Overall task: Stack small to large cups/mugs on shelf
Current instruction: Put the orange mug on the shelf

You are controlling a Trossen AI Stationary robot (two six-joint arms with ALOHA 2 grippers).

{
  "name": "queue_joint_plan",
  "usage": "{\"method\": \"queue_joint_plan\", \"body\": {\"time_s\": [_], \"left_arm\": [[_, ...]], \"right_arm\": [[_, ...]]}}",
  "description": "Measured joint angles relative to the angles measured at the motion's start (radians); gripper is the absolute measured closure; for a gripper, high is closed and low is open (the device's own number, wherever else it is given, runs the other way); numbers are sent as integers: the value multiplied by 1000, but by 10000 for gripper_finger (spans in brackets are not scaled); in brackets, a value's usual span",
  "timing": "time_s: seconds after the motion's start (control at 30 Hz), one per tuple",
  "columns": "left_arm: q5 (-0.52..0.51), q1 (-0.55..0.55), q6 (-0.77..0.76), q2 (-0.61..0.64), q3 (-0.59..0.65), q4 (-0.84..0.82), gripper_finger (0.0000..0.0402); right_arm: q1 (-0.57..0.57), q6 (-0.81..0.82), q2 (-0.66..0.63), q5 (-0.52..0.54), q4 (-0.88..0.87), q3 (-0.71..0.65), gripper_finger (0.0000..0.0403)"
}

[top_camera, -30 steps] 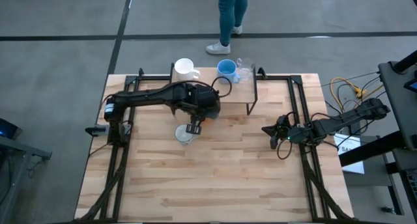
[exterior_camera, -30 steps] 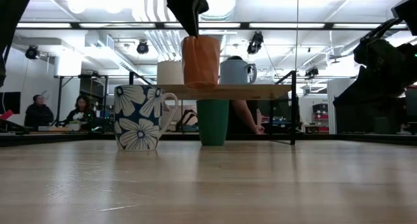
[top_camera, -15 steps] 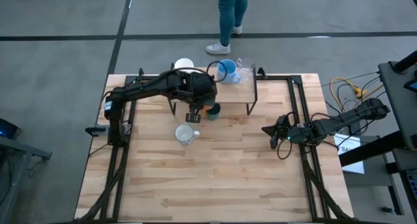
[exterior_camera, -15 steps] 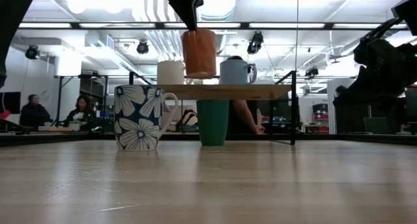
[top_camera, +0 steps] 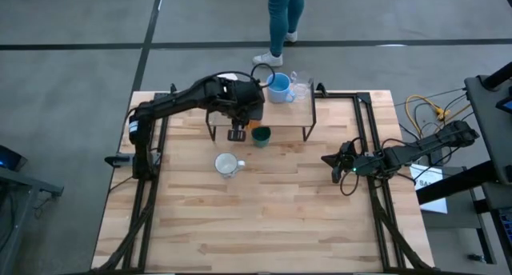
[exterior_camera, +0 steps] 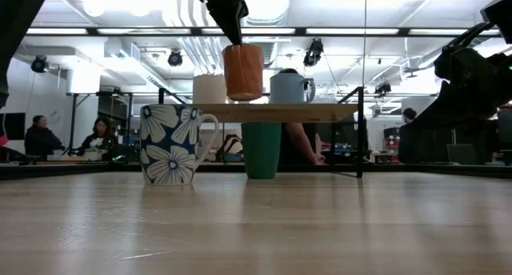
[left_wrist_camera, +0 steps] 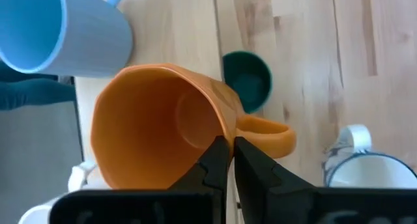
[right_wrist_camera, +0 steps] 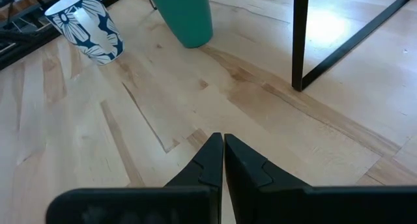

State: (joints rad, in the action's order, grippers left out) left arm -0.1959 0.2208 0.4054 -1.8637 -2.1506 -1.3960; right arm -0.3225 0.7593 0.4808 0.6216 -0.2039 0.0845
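Gleaming wood table (exterior_camera: 320, 227), bkgd people (exterior_camera: 100, 135)

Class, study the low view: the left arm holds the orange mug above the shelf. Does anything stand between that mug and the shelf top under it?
Nothing visible does. The orange mug hangs in the left gripper, jaws shut on its rim, above the shelf, in the gap between the white mug and the light blue mug.

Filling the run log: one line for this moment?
left gripper: shut on orange mug above shelf | right gripper: shut, idle
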Motion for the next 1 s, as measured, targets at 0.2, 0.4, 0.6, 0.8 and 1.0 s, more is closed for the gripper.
{"method": "queue_joint_plan", "body": {"time_s": [0.2, 0.4, 0.6, 0.8, 1.0], "left_arm": [[9, 27, 22, 0, 0, 28, 402], [33, 62, 30, 0, 0, 26, 402], [35, 79, 51, 0, 0, 28, 402], [46, 90, 70, 0, 1, 36, 402], [57, 113, 98, 0, 10, 60, 402]], "right_arm": [[0, 0, 0, 0, 0, 0, 394], [0, -1, 0, 0, 0, 0, 394], [0, -11, 0, 6, 0, 0, 394], [0, -11, 0, 8, 0, 0, 394], [0, -11, 0, 8, 0, 0, 394]]}}
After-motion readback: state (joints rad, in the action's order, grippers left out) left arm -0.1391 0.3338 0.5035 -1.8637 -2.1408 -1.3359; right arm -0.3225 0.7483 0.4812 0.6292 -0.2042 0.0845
